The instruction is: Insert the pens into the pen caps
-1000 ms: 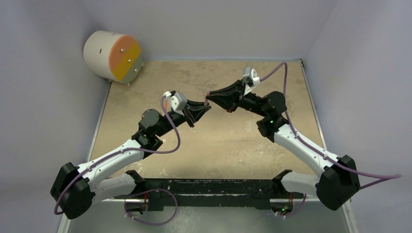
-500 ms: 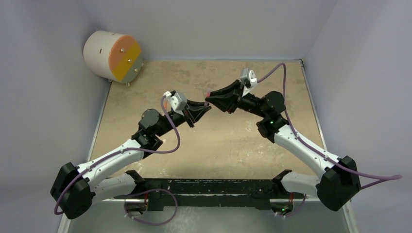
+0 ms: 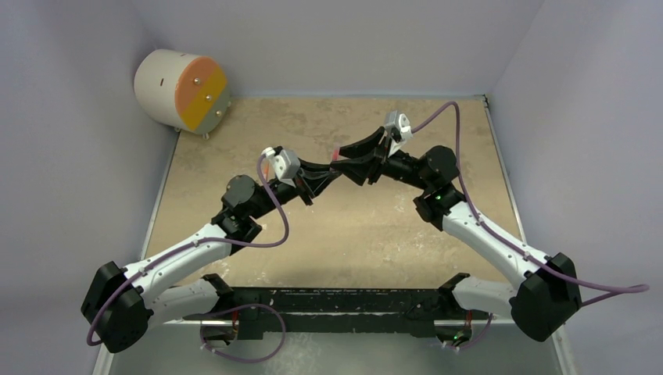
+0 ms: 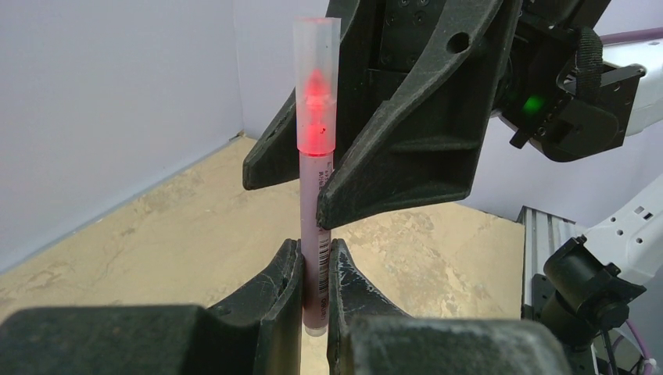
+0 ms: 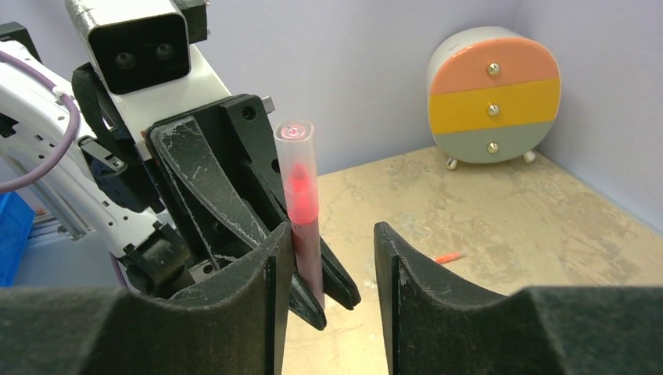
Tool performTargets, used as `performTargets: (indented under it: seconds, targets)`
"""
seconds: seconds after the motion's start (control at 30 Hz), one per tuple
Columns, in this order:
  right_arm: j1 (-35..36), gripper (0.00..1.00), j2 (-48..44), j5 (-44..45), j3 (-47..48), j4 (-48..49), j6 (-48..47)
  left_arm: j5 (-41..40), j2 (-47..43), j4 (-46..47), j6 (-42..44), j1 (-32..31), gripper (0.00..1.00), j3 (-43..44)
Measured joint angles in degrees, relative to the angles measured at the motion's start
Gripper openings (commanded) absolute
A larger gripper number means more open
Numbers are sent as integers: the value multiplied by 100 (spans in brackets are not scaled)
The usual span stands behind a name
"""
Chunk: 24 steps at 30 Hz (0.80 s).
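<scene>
The pinkish-mauve pen stood upright mid-frame in the left wrist view, a slim barrel topped by a frosted tubular cap glowing red inside, its lower end pinched in the closed left claw. The right claw, matte black, gaped wide, one finger just beside the cap. In the right wrist view, an orange-red pen lay on the mottled beige worktop, with a round three-drawer cabinet at upper right.

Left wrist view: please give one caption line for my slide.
Left gripper holds the mauve pen upright, translucent cap on top, open right gripper behind.
</scene>
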Motion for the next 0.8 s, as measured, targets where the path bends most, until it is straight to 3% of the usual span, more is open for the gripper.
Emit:
performTargets:
  seconds: [0.5,0.6,0.7,0.8]
  targets:
    - [-2,45,11,-22,407,35,-13,15,214,70,-4,0,0,20]
    - [-2,37,52,-35,520,33,-11,13,214,70,-4,0,0,20]
    - [-2,15,109,-52,601,59,-15,13,214,70,-4,0,0,20]
    - [-2,9,125,-61,601,92,37,13,212,68,-4,0,0,20]
